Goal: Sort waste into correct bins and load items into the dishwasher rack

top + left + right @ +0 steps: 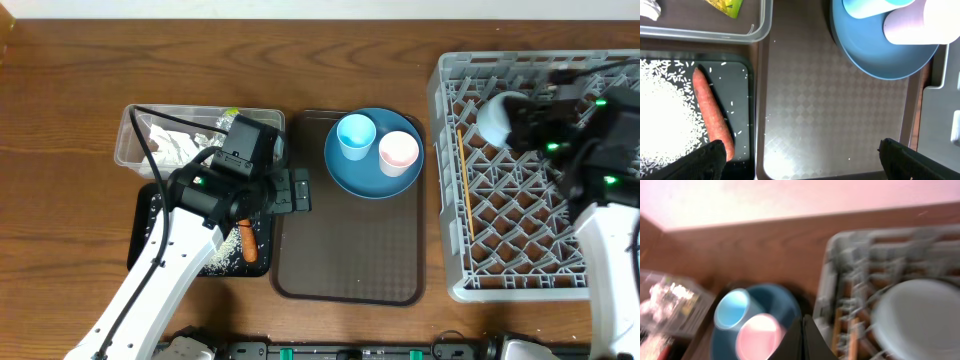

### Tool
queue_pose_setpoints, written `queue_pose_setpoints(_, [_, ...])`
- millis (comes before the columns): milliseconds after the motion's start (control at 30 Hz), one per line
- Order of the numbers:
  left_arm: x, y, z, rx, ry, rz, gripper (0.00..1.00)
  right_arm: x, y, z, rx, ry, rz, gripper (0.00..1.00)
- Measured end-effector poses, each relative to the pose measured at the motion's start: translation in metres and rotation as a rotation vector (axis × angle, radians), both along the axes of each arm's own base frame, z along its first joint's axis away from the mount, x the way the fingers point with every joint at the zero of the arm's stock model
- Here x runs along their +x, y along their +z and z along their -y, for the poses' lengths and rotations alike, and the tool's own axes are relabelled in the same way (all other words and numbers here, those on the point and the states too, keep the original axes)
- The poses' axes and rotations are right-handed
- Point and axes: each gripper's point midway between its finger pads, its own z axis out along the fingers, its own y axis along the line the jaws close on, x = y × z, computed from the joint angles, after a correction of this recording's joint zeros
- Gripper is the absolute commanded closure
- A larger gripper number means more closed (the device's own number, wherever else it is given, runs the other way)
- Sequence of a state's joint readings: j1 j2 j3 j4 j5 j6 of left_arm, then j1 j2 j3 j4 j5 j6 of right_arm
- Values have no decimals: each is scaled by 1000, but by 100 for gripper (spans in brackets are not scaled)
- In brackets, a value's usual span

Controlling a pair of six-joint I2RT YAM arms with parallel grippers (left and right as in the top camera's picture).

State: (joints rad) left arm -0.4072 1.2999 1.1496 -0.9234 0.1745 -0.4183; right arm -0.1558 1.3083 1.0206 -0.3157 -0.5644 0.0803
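Observation:
My left gripper (pixel 291 190) (pixel 807 165) hangs open and empty over the left rim of the brown tray (pixel 830 115). Beside it lie the orange carrot (pixel 712 117) (pixel 247 243) and loose rice (pixel 665 115) in the black tray (pixel 150 225). The clear tub (pixel 130 140) holds white napkins (pixel 175 140) and a yellow-green wrapper (pixel 725 6). On the dark blue plate (pixel 373 175) stand the light blue cup (pixel 355 135) and the pink cup (pixel 398 150). The whitish bowl (pixel 493 118) (pixel 920 315) sits in the grey rack (pixel 540 260). My right gripper (pixel 522 122) (pixel 802 340) is shut and empty just right of the bowl.
The brown serving tray (pixel 350 270) lies between the black tray and the rack, with the plate on its far half. Bare wooden table (pixel 60 200) surrounds everything. The right wrist view is blurred.

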Motion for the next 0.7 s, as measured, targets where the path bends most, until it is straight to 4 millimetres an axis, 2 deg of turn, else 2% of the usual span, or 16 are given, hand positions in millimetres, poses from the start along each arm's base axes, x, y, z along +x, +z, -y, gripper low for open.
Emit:
queue_pose_setpoints(200, [0, 0, 0, 0, 0, 0, 0, -31, -33, -72, -98, 122, -152, 96])
queue_pose_setpoints(367, [0, 0, 0, 0, 0, 0, 0, -51, -43, -125, -207, 222, -156, 89])
queue_pose_setpoints(400, [0, 0, 0, 0, 0, 0, 0, -54, -44, -134, -225, 237, -151, 86])
queue_pose_setpoints(433, [0, 0, 0, 0, 0, 0, 0, -58, -44, -143, -244, 253, -144, 76])
queue_pose_setpoints(467, [0, 0, 0, 0, 0, 0, 0, -62, -45, -150, -266, 265, -137, 68])
queue_pose_setpoints(600, [0, 0, 0, 0, 0, 0, 0, -70, -48, -163, -322, 279, -125, 67])
queue_pose_setpoints(700, [0, 0, 0, 0, 0, 0, 0, -79, -55, -165, -346, 280, -156, 66])
